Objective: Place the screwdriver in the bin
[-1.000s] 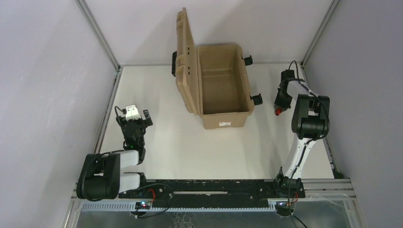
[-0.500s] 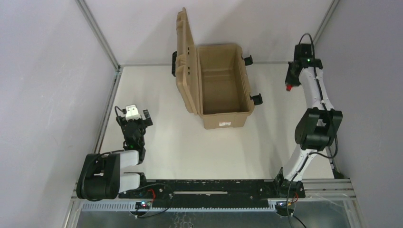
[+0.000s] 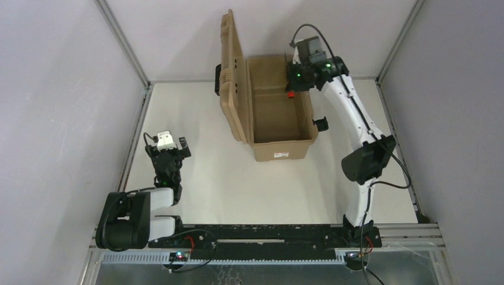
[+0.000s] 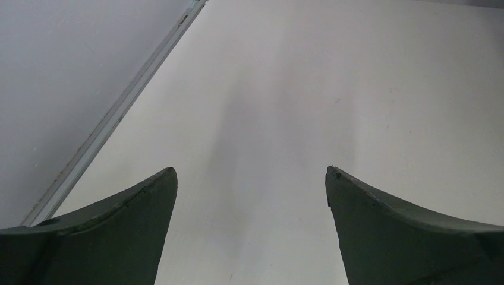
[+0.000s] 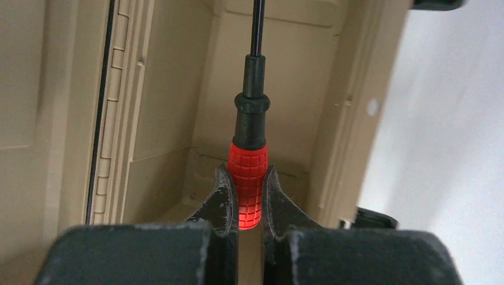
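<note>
One swing put the screwdriver (image 5: 249, 157), clenched in the right gripper (image 5: 245, 172), over the bin (image 3: 282, 149), ready to drop; left gripper (image 4: 251, 172) gapes.

- My left fingers (image 4: 119, 237): dark grey-green, curved, tapering to blunt tips.
- My right fingers (image 5: 221, 202): black, scuffed at the edges, set on a matt black block (image 5: 136, 255).
- My left arm (image 3: 160, 198): black joint housings, white link, white camera block (image 3: 166, 141) behind the fingers.
- My right arm (image 3: 356, 116): white links, black elbow housing (image 3: 364, 161), green indicator lights (image 3: 324, 63) near the wrist, black cable (image 3: 305, 25) looping above the fingers.
</note>
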{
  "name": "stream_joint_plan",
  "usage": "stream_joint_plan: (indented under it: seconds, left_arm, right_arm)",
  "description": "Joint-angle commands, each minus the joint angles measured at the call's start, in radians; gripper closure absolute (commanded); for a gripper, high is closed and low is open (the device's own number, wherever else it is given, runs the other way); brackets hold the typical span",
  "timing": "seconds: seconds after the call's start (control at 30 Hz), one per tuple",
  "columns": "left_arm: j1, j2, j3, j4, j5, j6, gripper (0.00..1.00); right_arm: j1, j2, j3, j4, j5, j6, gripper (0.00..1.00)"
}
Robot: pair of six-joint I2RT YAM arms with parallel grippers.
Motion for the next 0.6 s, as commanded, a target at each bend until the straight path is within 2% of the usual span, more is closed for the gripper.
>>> stream_joint_plan:
  seconds: [0.0, 0.33, 0.57]
  left_arm:
    - [0.007, -0.003, 0.044, 0.053, 0.008, -0.001, 0.0]
    - [0.007, -0.002, 0.045, 0.053, 0.008, -0.001, 0.0]
    - [0.007, -0.002, 0.044, 0.053, 0.007, -0.001, 0.0]
  right_arm:
    - [0.031, 0.111, 0.044, 0.018, -0.026, 0.095, 0.98]
    - [0.077, 0.373, 0.031, 0.069, 0.073, 0.167, 0.94]
    - [0.097, 0.476, -0.005, 0.091, 0.073, 0.2, 0.74]
